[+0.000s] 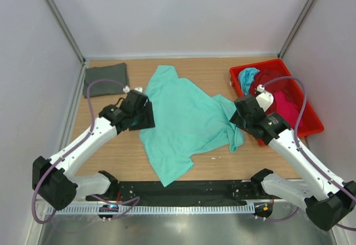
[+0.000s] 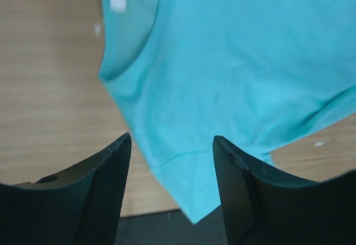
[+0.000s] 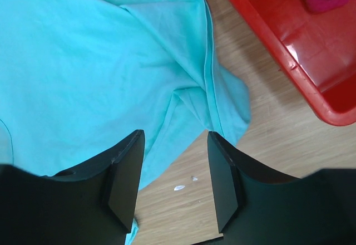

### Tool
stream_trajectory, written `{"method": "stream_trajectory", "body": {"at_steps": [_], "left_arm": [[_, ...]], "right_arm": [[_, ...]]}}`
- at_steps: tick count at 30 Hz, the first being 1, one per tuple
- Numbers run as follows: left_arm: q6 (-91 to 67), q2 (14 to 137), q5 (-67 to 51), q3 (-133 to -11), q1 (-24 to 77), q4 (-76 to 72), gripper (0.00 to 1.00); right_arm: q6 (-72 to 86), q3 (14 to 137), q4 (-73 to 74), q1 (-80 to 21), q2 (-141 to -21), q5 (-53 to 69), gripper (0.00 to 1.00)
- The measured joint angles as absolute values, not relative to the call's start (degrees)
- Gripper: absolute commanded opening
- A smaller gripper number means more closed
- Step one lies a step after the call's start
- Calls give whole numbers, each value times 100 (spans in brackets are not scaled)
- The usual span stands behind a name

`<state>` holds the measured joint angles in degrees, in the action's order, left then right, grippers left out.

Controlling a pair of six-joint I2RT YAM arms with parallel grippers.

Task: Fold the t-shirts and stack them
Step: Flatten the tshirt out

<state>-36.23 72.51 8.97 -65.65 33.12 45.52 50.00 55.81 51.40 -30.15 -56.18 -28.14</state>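
Lying unfolded; mint green t-shirt (image 1: 186, 123)

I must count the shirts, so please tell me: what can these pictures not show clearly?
Top view: the shirts in the tray lie heaped, partly behind the right arm; count unclear.
Top view: the left tool covers the left edge of the green shirt.
Both wrist views: the grey shirt lies outside them.
Right wrist view: the picture edge cuts off the tray.
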Motion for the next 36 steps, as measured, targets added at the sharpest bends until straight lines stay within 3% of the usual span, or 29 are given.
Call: {"method": "stream_trajectory", "body": {"at_steps": [6,15,17,25,36], "left_arm": [[-5107,6141,480,-4180,3861,4602,57],[-6993,5614,532,-3192,5485,4182,54],[-7188,5863,670,-3144,5537,4084,46],[-6995,6687,1269,-3977,5052,3994,46],[-5942,8431,1085,-4504,3588,3529,44]], "right_arm": [[5426,5415,5339,-3015,-5741,-2550,53],[5629,5118,5374,-3015,-5739,-2392,52],[5631,5076,5367,-3015,-5684,-2390,50],[5513,4952,5168,-3015,-5522,-2357,48],[5301,4888,4864,-3015,-5789,-2438,48]]}}
